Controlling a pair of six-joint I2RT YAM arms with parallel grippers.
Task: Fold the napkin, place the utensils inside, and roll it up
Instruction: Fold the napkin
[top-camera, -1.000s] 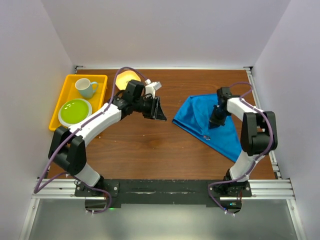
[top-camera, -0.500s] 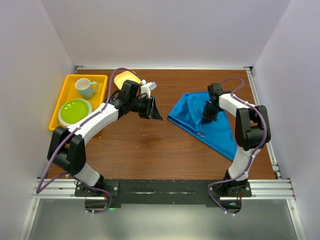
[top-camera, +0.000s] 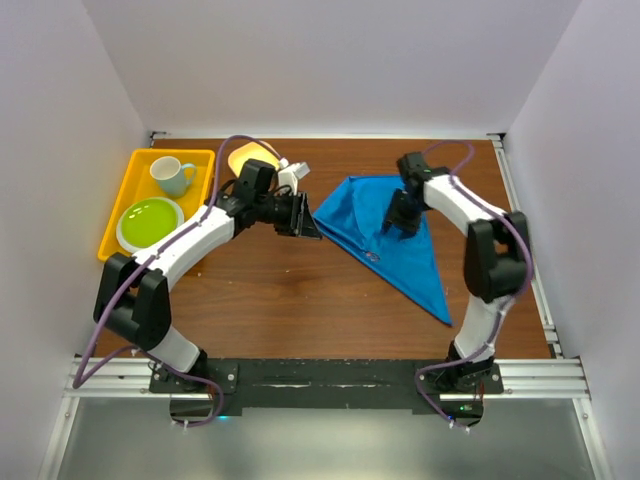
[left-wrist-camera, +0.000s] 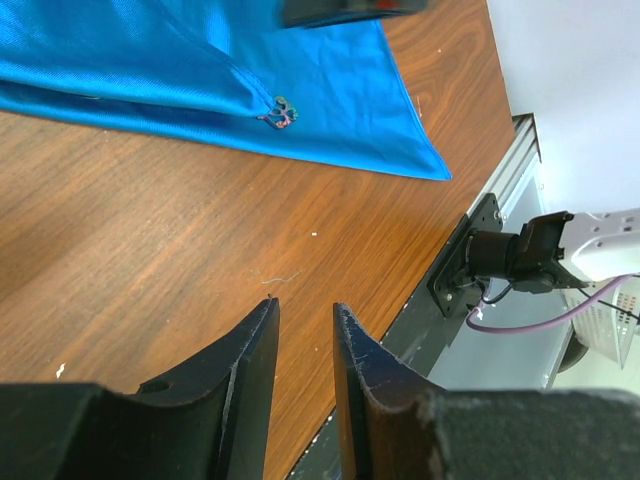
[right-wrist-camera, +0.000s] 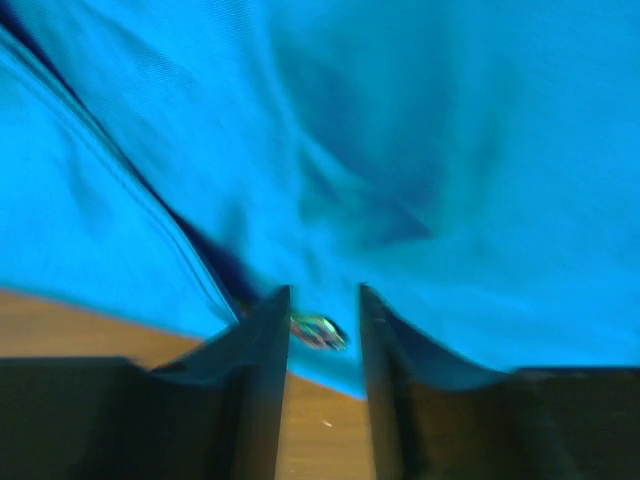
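Note:
The blue napkin (top-camera: 405, 262) lies folded into a long triangle right of centre, its point toward the near right. An iridescent tip of the utensils (top-camera: 373, 256) peeks out from under its left folded edge; the rest is hidden in the cloth. My right gripper (top-camera: 397, 222) hovers low over the napkin's upper middle. In the right wrist view its jaws (right-wrist-camera: 324, 290) are open, with the napkin (right-wrist-camera: 420, 140) and the utensil tip (right-wrist-camera: 320, 331) just beyond them. My left gripper (top-camera: 308, 222) is open and empty beside the napkin's left corner; in its own view (left-wrist-camera: 305, 304) it hangs over bare wood, the napkin (left-wrist-camera: 150, 50) and utensil tip (left-wrist-camera: 277, 112) ahead.
A yellow tray (top-camera: 125, 200) at the back left holds a pale mug (top-camera: 172, 175) and a green plate (top-camera: 150, 222). An orange-yellow object (top-camera: 250, 155) sits behind the left arm. White walls close in the table on three sides.
The right arm has dragged the napkin leftward toward the table's middle, then opened its jaws. The left arm has barely shifted.

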